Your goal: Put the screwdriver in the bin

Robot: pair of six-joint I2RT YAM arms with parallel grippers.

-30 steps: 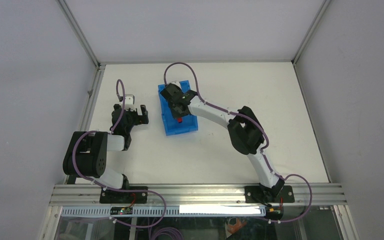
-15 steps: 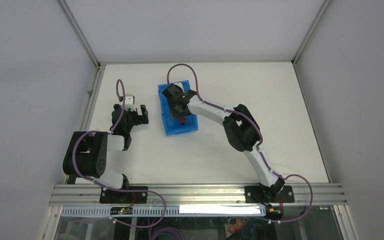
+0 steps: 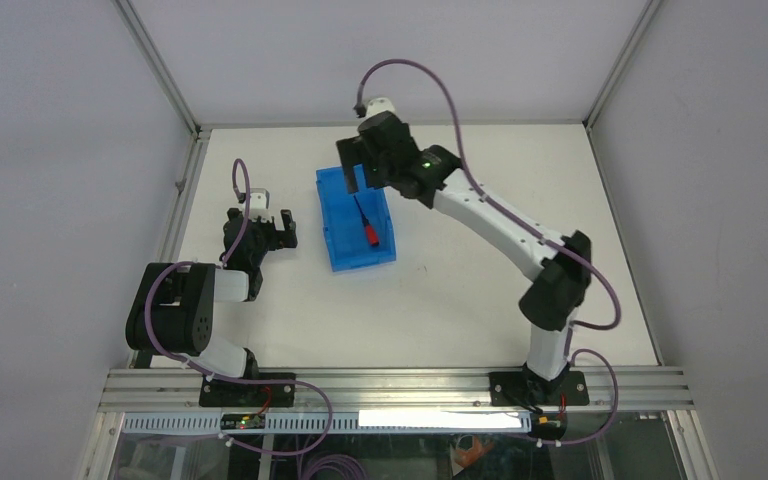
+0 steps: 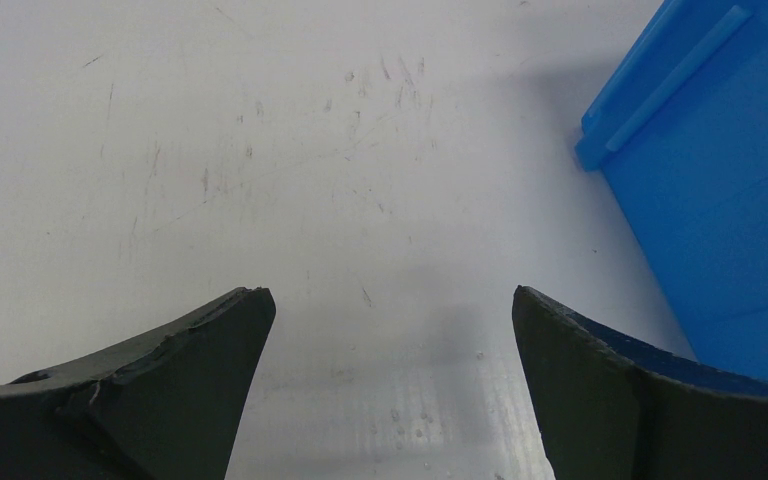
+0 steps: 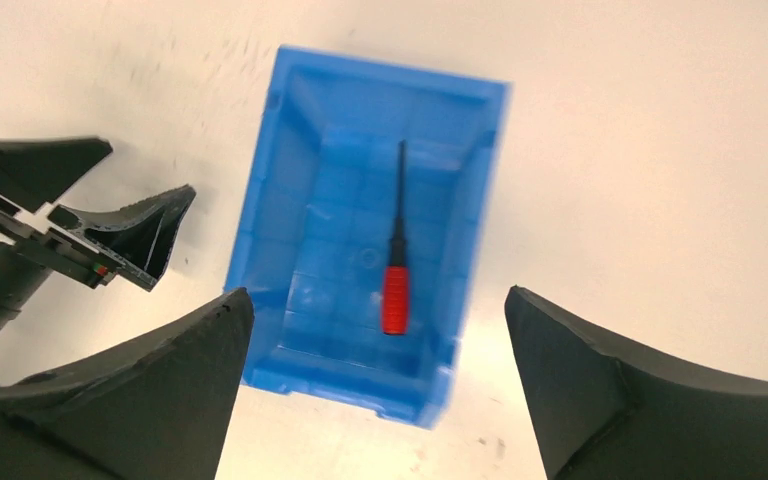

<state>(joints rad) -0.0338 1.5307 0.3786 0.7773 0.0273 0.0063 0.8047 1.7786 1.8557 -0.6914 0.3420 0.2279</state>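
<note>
The screwdriver point(image 3: 368, 230), red handle and thin black shaft, lies loose on the floor of the blue bin point(image 3: 331, 232), along its length. My right gripper point(image 3: 360, 172) hangs open high over the bin's far end, holding nothing. Its wrist view looks straight down on the bin point(image 5: 264, 232) with the screwdriver point(image 5: 396, 292) inside, between the spread right gripper point(image 5: 377, 297) fingers. My left gripper point(image 3: 278, 234) stands open and empty on the table just left of the bin. In the left wrist view the left gripper point(image 4: 392, 296) frames bare table, and a bin point(image 4: 712, 190) corner shows at the right.
White table with metal frame rails along the left and far edges. The left gripper's black fingers point(image 5: 132, 236) show beside the bin in the right wrist view. The right arm point(image 3: 505, 235) stretches from the near right across the table.
The right gripper opened and let go of the screwdriver, which now lies in the bin. It then rose and drew back toward the far end. The left arm has not moved.
</note>
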